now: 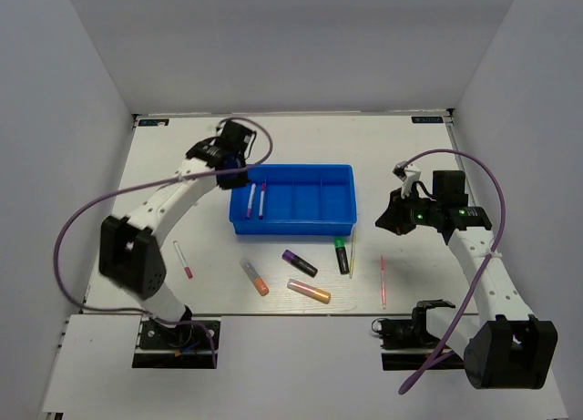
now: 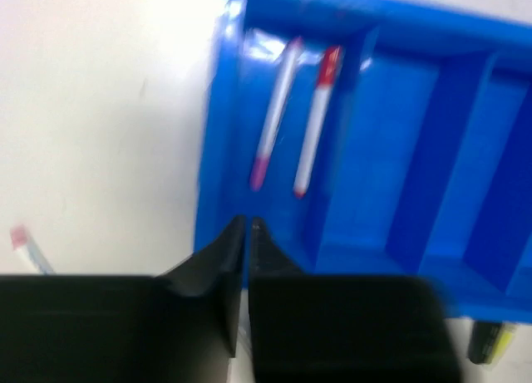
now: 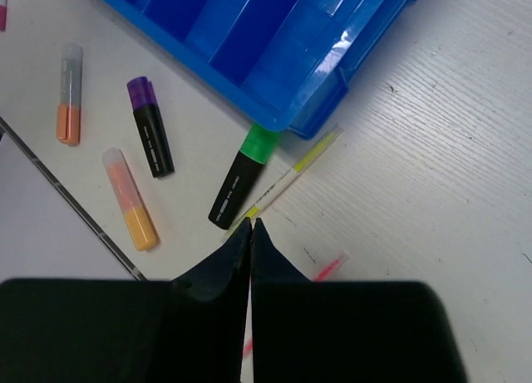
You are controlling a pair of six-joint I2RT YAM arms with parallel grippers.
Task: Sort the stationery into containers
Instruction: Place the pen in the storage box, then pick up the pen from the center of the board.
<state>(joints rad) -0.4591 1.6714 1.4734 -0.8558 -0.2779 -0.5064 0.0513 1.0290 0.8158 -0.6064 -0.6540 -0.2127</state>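
The blue tray (image 1: 339, 223) has four compartments. Two pink-white pens (image 1: 256, 200) lie in its leftmost compartment and show in the left wrist view (image 2: 274, 113). My left gripper (image 1: 237, 176) is shut and empty above the tray's left wall (image 2: 248, 222). My right gripper (image 1: 384, 220) is shut and empty right of the tray; in the right wrist view (image 3: 251, 223) it hovers over a thin yellow stick (image 3: 287, 179) and a green-black highlighter (image 3: 241, 179). A thin pink stick (image 3: 328, 269) lies just beyond. Purple (image 1: 300, 262), orange (image 1: 255, 277) and yellow-orange (image 1: 309, 291) highlighters lie in front of the tray.
A third pink-white pen (image 1: 183, 259) lies on the table left of the highlighters, near the left arm's base. The white table (image 1: 182, 165) is walled in by grey panels on three sides. A purple cable loops over each arm.
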